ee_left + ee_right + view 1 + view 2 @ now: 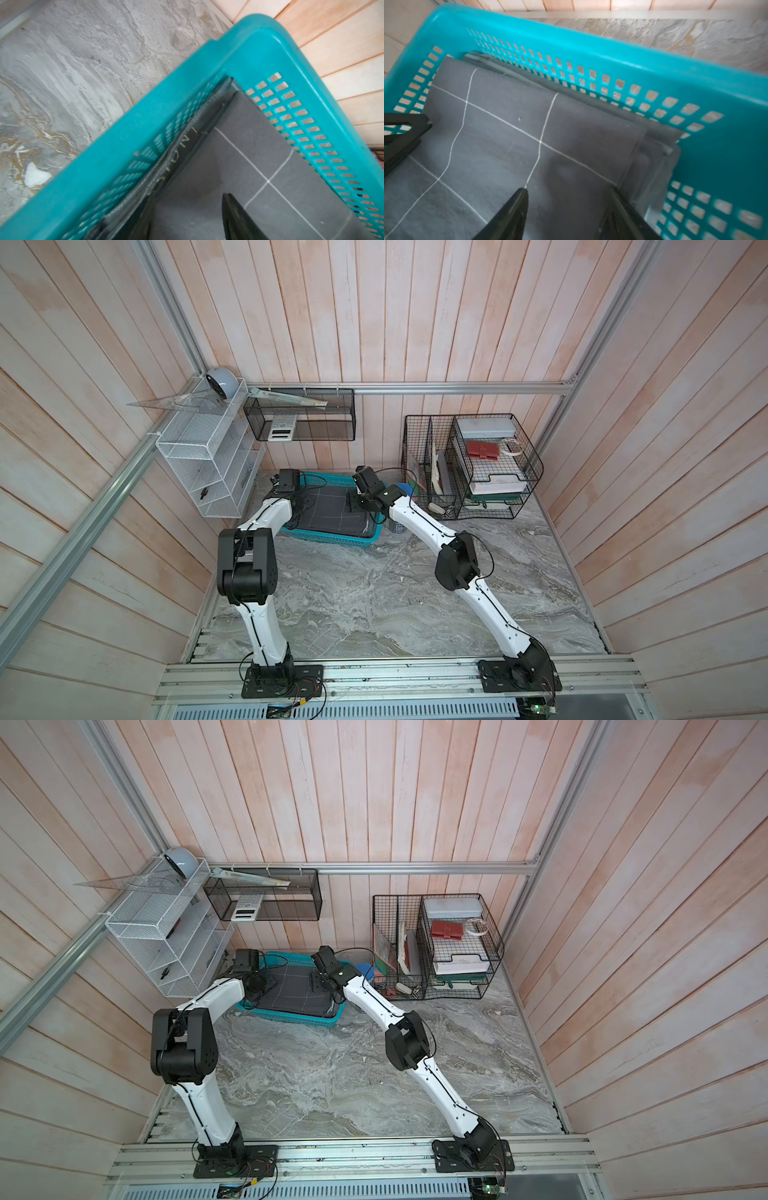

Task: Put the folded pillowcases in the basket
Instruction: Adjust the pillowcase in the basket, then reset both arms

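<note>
The teal basket (332, 540) (291, 1016) stands at the back of the marble table, left of the middle. The folded pillowcase (332, 510) (291, 992), dark grey with thin white grid lines, lies flat inside it. My left gripper (305, 502) (187, 207) hovers open over the pillowcase (259, 162) at the basket's left end, one finger close to the lattice wall (301, 124). At the right end my right gripper (351, 502) (569, 193) is open just above the cloth (508, 135), holding nothing. The basket rim (612, 54) surrounds it.
A black wire organizer (469, 468) with books and boxes stands right of the basket. A can (397, 526) and a blue object (405, 489) sit between them. A white wire shelf (208, 456) and a black mesh shelf (299, 414) hang on the walls. Bare marble (395, 593) lies in front.
</note>
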### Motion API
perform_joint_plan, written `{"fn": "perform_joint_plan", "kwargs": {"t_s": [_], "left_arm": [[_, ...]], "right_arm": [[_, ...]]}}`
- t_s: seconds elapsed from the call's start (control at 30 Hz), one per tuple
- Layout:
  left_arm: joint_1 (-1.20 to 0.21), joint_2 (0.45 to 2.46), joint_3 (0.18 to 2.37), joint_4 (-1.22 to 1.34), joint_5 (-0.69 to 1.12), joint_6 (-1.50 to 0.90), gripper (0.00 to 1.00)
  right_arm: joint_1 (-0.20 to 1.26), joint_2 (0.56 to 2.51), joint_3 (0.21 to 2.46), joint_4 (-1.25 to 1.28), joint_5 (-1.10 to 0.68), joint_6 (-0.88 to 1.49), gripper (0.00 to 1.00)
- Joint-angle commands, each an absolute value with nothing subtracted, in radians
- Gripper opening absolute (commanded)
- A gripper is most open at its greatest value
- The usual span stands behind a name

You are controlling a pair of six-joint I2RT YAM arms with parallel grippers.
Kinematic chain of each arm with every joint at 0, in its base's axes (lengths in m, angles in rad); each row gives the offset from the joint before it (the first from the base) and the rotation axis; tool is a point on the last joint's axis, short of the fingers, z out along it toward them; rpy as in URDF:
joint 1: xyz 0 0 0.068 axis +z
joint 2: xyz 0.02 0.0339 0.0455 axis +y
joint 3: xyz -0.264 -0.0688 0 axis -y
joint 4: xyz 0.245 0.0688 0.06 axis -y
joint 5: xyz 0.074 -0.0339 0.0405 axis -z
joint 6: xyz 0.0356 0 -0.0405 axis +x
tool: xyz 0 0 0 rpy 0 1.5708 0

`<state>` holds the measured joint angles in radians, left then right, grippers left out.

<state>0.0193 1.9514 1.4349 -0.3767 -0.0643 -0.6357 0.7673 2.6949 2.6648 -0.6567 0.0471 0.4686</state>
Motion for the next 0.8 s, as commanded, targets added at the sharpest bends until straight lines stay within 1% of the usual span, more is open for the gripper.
{"fn": "perform_joint_plan", "kwargs": {"t_s": [0.0, 0.1, 0.2, 0.27, 0.33, 0.37, 0.47, 0.53, 0.57, 0.6, 0.63, 0.67, 0.77], "left_arm": [[0.025, 1.937, 1.416, -0.379, -0.082, -0.646, 0.57], [0.026, 1.89, 1.409, -0.379, -0.073, -0.646, 0.57], [0.026, 1.803, 1.375, -0.375, -0.076, -0.641, 0.61], [0.026, 1.723, 1.338, -0.363, -0.082, -0.636, 0.64], [0.027, 1.62, 1.273, -0.334, -0.094, -0.632, 0.68], [0.026, 1.575, 1.231, -0.312, -0.103, -0.635, 0.71], [0.026, 1.394, 1.065, -0.202, -0.139, -0.652, 0.78], [0.025, 1.273, 0.949, -0.128, -0.176, -0.668, 0.85], [0.023, 1.225, 0.902, -0.105, -0.194, -0.671, 0.88], [0.022, 1.172, 0.851, -0.084, -0.224, -0.675, 0.9], [0.02, 1.123, 0.803, -0.07, -0.258, -0.678, 0.91], [0.017, 1.083, 0.761, -0.062, -0.292, -0.682, 0.99], [0.016, 0.951, 0.615, -0.009, -0.389, -0.687, 1.0]], "right_arm": [[0.773, 2.593, 2.648, -0.674, 0.063, 0.445, 0.66], [0.793, 2.534, 2.648, -0.678, 0.062, 0.423, 0.66], [0.817, 2.452, 2.629, -0.7, 0.074, 0.392, 0.67], [0.833, 2.372, 2.568, -0.702, 0.098, 0.368, 0.69], [0.848, 2.256, 2.448, -0.683, 0.132, 0.355, 0.7], [0.85, 2.197, 2.374, -0.659, 0.142, 0.347, 0.7], [0.851, 1.952, 2.032, -0.494, 0.19, 0.341, 0.71], [0.851, 1.759, 1.732, -0.306, 0.248, 0.334, 0.73], [0.85, 1.678, 1.621, -0.236, 0.28, 0.329, 0.76], [0.85, 1.593, 1.498, -0.171, 0.327, 0.318, 0.8], [0.849, 1.509, 1.39, -0.123, 0.388, 0.309, 0.93], [0.848, 1.44, 1.309, -0.089, 0.441, 0.302, 0.98], [0.812, 1.251, 1.05, 0.015, 0.567, 0.253, 0.98]]}}
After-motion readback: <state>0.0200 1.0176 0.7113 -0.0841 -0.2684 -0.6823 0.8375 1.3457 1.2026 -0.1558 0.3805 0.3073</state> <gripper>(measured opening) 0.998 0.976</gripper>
